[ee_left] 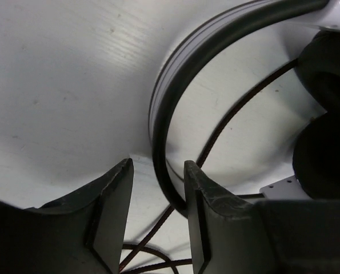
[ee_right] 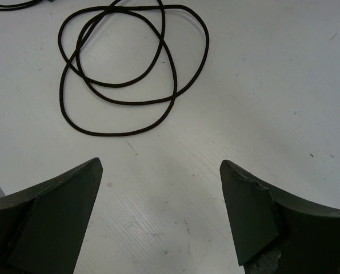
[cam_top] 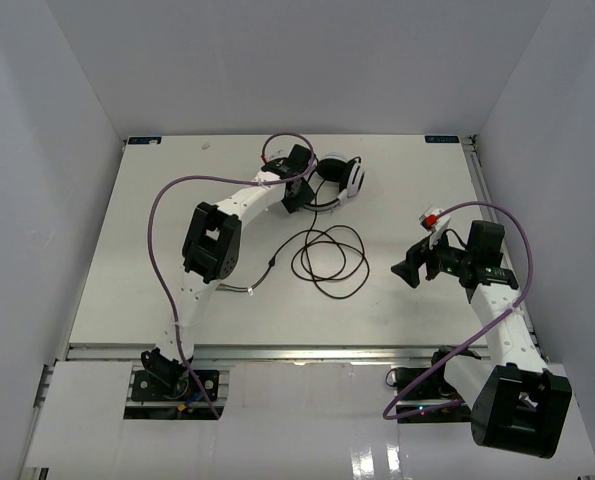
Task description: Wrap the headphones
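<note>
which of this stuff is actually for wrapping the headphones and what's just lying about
For the job:
- headphones
- their looped black cord
- left jaws, either side of the headband
- right jaws, open over the table near the cord

Just there:
- purple arm cables
- table

table (cam_top: 397, 180): white, scuffed, centre of frame | walls (cam_top: 307, 60): pale grey, top and both sides | rail (cam_top: 307, 352): metal, lower frame

My tabletop (cam_top: 117, 260) is white, matte and lightly scuffed. Plain pale walls (cam_top: 297, 60) enclose it at rear and both sides. A metal rail (cam_top: 307, 351) borders its near edge; the glossy white panel (cam_top: 307, 420) in front reflects light.
</note>
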Motion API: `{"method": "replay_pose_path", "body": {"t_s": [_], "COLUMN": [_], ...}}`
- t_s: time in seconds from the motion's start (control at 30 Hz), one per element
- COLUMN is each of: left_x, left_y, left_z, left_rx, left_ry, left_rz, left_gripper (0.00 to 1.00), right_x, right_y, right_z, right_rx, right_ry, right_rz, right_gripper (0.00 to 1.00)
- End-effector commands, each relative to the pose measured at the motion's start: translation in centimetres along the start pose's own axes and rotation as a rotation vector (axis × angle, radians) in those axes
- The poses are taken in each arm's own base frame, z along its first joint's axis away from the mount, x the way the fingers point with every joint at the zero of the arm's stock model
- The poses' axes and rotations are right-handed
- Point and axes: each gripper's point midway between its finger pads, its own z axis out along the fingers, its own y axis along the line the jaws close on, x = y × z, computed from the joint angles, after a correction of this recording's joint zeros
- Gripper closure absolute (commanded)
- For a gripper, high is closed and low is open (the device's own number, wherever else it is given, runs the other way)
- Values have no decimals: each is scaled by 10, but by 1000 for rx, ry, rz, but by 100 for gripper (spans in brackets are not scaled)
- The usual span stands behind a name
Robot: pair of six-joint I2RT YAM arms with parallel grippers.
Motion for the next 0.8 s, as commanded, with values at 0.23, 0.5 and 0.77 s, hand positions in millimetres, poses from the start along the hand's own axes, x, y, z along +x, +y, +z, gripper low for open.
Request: {"method": "replay_pose_path", "body": {"t_s": [0.23, 0.5, 0.77], "left_x": [2, -59, -118], "left_y": [26, -1, -17], "left_z": [17, -49, -210], "left_rx": [-88, 14, 245], "left_ry": [-4, -182, -412], "left_rz": [-5, 210, 223], "left_gripper": [70, 100, 100], "right_x": [-15, -10, -8], "right_y": [-8, 26, 73], "right_z": [-4, -4, 4], "right_rx": [32, -150, -390], "right_ry": [-14, -35, -25], "right_rz": [-54, -91, -196], "right_gripper": [10, 10, 10]}}
